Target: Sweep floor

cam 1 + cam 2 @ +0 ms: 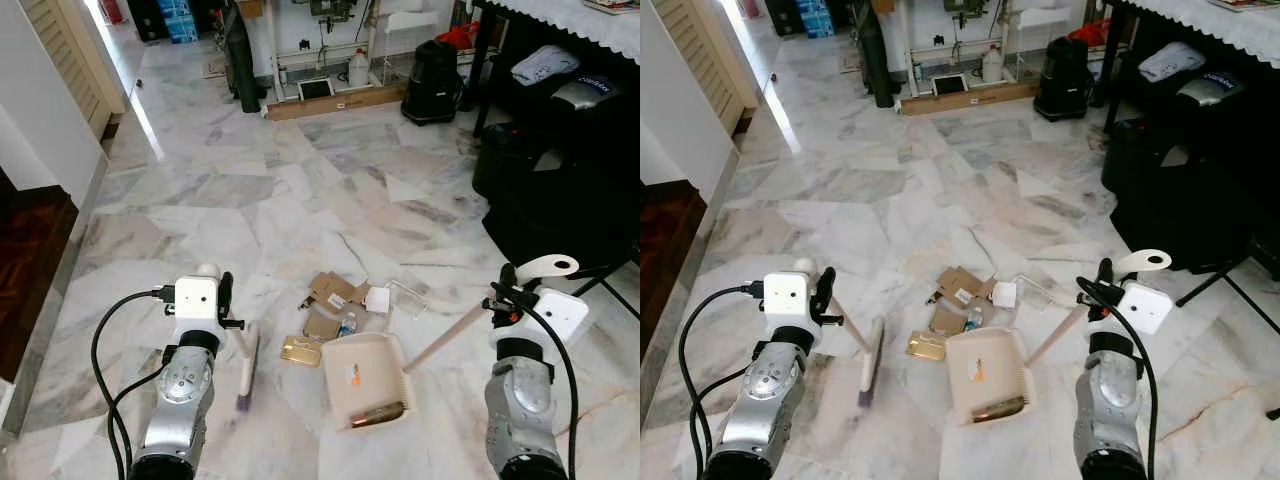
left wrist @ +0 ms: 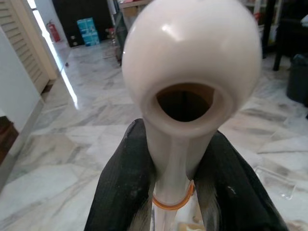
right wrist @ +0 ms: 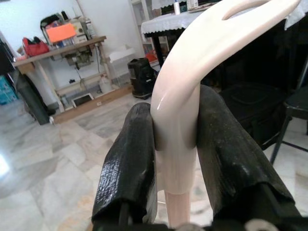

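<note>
My left gripper (image 2: pixel 174 192) is squeezed tight on the brush (image 1: pixel 246 372), whose head rests on the marble floor (image 1: pixel 260 210) just left of the trash pile (image 1: pixel 340 305) (bits of cardboard, a small bottle, clear plastic). My right gripper (image 3: pixel 175 159) is squeezed tight on the dustpan handle (image 1: pixel 450 337). The dustpan (image 1: pixel 366 378) sits on the floor just below the pile, with something brown inside.

brush (image 1: pixel 246 372) bristles blurred, small litter scraps (image 1: pixel 335 305) too small to identify
</note>
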{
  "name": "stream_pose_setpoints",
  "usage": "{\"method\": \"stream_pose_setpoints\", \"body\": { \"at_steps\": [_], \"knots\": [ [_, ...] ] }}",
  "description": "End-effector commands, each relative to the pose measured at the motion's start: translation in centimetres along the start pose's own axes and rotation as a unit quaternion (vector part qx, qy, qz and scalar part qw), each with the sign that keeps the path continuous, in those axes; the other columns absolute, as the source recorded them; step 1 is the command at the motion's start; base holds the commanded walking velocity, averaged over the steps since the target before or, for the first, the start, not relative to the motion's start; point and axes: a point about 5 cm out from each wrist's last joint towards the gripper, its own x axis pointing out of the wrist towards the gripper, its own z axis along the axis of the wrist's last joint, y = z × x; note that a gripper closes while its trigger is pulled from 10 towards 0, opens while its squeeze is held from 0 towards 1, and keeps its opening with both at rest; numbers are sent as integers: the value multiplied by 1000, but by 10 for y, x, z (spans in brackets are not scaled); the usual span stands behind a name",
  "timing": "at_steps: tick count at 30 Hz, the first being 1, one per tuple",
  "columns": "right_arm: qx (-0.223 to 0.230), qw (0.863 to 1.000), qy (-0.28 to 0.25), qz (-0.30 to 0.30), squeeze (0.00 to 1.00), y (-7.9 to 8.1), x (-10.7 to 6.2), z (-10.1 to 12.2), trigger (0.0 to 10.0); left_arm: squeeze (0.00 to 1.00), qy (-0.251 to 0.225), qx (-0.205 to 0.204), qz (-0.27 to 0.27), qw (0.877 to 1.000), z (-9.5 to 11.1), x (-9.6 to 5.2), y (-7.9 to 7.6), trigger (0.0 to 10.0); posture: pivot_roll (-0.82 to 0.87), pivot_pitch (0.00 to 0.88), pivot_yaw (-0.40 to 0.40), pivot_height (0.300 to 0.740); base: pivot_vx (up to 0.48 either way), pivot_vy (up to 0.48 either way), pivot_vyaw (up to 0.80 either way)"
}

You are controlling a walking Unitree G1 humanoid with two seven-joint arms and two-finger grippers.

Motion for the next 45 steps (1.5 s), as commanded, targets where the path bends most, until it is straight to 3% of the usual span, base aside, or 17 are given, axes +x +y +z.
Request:
{"method": "stream_pose_setpoints", "body": {
  "at_steps": [1, 9, 20, 45],
  "knots": [
    [4, 1000, -28, 10, 0, 7, 5, 13, 10000, 0, -20, 5, 8, 1000, 7, 3, 4, 10000, -9, 0, 99, 740, 0, 0, 769],
    [9, 1000, -14, 25, 0, 20, 11, 13, 10000, 0, -31, 12, 35, 999, 14, 10, 16, 10000, 30, 0, 40, 740, 0, 0, 778],
    [22, 999, -2, 37, 0, 36, 23, 13, 10000, 0, -29, 28, 56, 998, 13, 3, 31, 10000, 80, 0, 25, 740, 0, 0, 777],
    [27, 999, 2, 39, 0, 38, 23, 11, 10000, 0, -29, 30, 54, 998, 14, 5, 28, 10000, 76, 11, 33, 740, 0, 0, 778]
  ]
}}
